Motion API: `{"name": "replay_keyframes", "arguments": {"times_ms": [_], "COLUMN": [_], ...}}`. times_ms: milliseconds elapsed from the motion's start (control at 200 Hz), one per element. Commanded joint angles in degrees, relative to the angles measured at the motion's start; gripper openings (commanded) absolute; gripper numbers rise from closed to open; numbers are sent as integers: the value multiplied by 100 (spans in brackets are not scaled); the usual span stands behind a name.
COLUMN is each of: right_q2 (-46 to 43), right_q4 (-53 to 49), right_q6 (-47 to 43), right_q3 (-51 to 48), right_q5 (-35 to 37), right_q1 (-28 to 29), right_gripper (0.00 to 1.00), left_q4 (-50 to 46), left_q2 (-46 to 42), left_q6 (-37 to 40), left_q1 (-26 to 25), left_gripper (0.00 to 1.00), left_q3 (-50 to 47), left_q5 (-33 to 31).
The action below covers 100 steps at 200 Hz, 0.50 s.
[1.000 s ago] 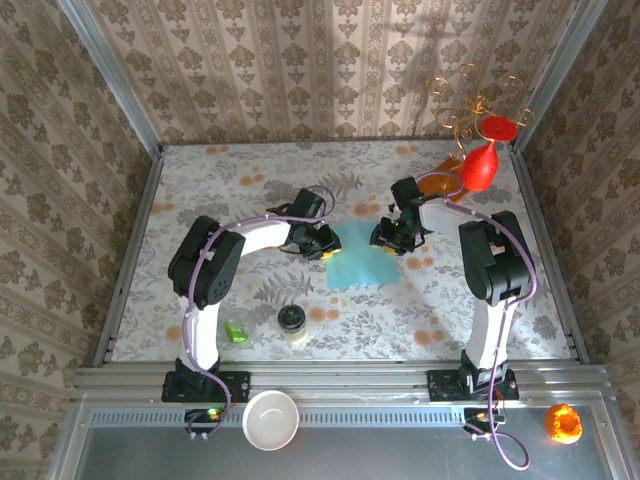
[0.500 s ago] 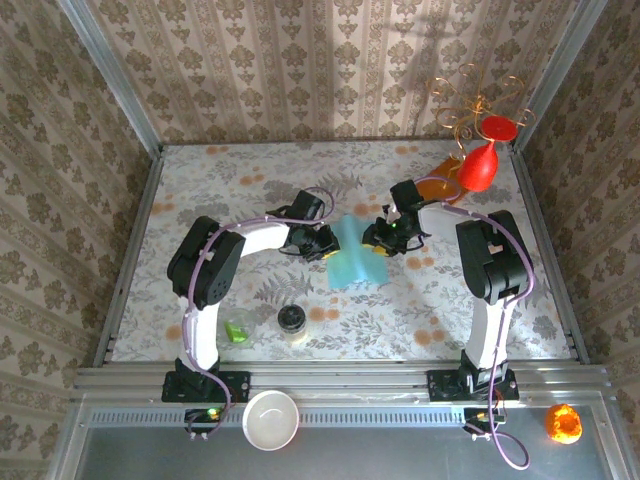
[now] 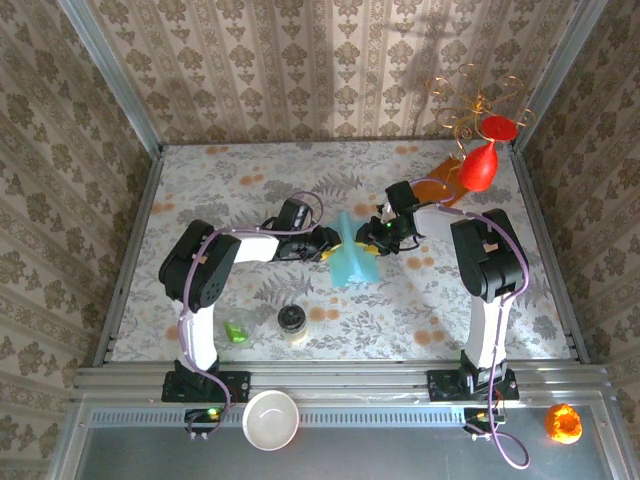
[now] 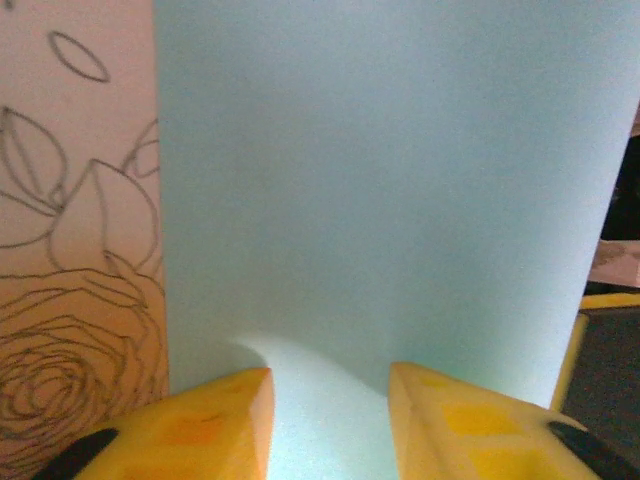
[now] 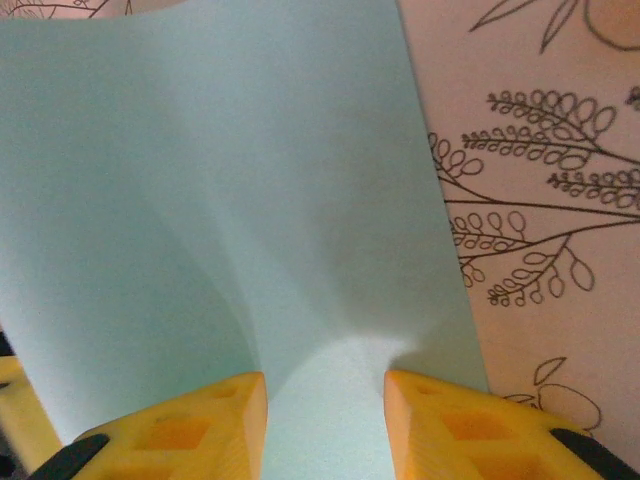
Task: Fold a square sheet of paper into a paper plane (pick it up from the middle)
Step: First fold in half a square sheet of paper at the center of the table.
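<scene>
On the near ledge sit a white bowl (image 3: 270, 419) and an orange object (image 3: 563, 423). Farther in, a small green object (image 3: 236, 331) and a dark-lidded jar (image 3: 292, 322) stand on the floral table (image 3: 200, 190). At mid-table the square sheet of paper (image 3: 351, 263) arches up between the 2 grippers. The left gripper (image 3: 328, 243) meets its left edge and the right gripper (image 3: 371, 234) its right edge. Each has its yellow fingers (image 4: 200, 420) narrowly parted with paper across the gap; whether either pinches it, I cannot tell. In the far right corner an orange-brown sheet (image 3: 436, 187) lies beside a red ornament (image 3: 480, 165).

damask-patterned walls (image 3: 330, 60) enclose a floral-printed table (image 3: 250, 170) with a metal front rail (image 3: 340, 380).
</scene>
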Motion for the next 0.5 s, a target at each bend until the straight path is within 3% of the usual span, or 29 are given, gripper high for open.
{"name": "replay_keyframes", "arguments": {"times_ms": [0,250,495], "right_q2": [209,251,134], "right_q4": [-28,36,170], "right_q6": [121,161,202], "right_q3": [-152,-187,-189], "right_q5": [-39,-103,-279], "right_q1": [34,40,107], "right_gripper": [39,39,39], "left_q4": [598,746,273], "left_q2": [-68,-87,-78], "left_q6": [-313,-187,108], "left_q1": [88,80,62], "left_gripper": [44,70,80], "left_q3": [-280,-354,-154], "left_q5": [-44,67,109]}}
